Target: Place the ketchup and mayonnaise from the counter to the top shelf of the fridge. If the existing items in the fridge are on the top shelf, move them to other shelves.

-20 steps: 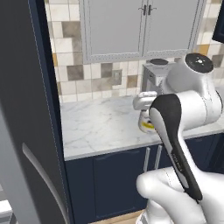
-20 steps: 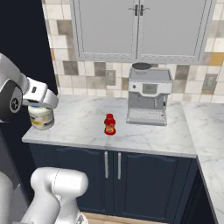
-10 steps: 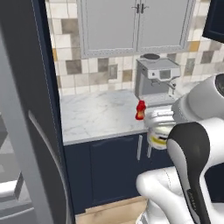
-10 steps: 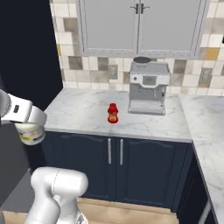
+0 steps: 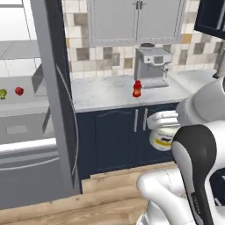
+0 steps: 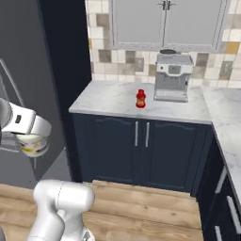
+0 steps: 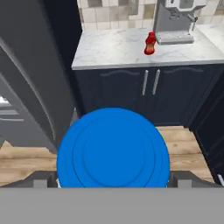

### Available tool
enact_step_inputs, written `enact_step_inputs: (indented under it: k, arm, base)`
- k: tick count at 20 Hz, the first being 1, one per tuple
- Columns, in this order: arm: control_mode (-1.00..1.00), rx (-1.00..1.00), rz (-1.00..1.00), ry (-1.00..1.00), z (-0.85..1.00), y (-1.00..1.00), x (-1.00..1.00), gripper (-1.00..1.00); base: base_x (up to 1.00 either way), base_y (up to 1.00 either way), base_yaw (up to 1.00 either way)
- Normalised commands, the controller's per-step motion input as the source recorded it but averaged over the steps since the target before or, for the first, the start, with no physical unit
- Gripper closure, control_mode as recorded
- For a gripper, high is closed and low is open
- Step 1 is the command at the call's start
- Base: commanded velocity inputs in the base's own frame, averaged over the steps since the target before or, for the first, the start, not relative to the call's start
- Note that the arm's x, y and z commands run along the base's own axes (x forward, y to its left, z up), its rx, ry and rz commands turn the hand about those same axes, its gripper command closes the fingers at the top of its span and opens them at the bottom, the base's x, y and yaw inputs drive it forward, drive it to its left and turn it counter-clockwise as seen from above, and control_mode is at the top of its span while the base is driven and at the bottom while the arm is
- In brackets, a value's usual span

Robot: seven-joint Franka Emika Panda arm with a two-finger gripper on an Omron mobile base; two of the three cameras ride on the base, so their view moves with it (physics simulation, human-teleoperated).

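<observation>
walls: beige-grey tiles [image 6: 117, 56] | floor: light wood planks [image 6: 155, 212] | upper cabinets [image 6: 164, 23]: grey

We see flat, even rendered light w/ no clear source and no glare; the counter [image 6: 117, 96] and wall tiles read bright, while the fridge [image 6: 28, 70] door and navy cabinets stay dim. No cast shadows show, not even under the ketchup [image 6: 140, 99]. All views are low-res and a bit soft, and in the hand view the blue lid [image 7: 113, 151] looms close w/ fuzzy edges.
</observation>
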Motion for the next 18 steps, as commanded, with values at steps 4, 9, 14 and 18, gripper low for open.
enact_step_inputs:
  k: [4,9,14,18]
  arm:
    - [1.00,0.00,0.00,0.00,0.00,0.00,0.00,1.00]
    - [1.00,0.00,0.00,0.00,0.00,0.00,0.00,1.00]
    - [1.00,0.00,0.00,0.00,0.00,0.00,0.00,1.00]
    - [1.00,0.00,0.00,0.00,0.00,0.00,0.00,1.00]
  base:
    - [-0.87,1.00,0.13]
    - [-0.21,1.00,0.11]
    - [0.43,1.00,0.01]
    - [0.84,1.00,-0.02]
